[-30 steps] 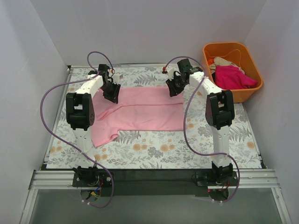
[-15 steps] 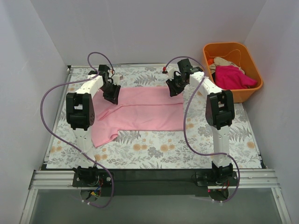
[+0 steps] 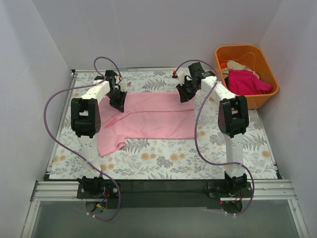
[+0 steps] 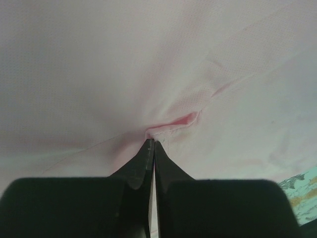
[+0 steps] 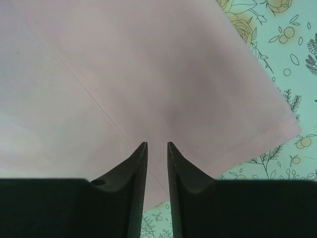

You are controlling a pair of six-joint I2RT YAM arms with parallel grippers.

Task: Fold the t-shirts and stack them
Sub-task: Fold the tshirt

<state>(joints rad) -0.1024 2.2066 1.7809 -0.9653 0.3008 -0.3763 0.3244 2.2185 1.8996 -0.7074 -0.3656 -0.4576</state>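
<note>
From my end: 1 shirt (image 3: 153, 116) lies spread mid-table (image 3: 198, 158). The left gripper (image 3: 118, 102) sits on its far-left part, the right gripper (image 3: 184, 96) over its far-right corner. The tub (image 3: 241, 48) sits far right, with more shirts (image 3: 247, 82) piled in it.

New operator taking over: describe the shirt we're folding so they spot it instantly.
Start at the floral-patterned table. Spread across its middle lies the light pink t-shirt, its cloth pinched by the left end effector. Unlike the magenta shirt and the cream one, it lies outside the orange tub.
</note>
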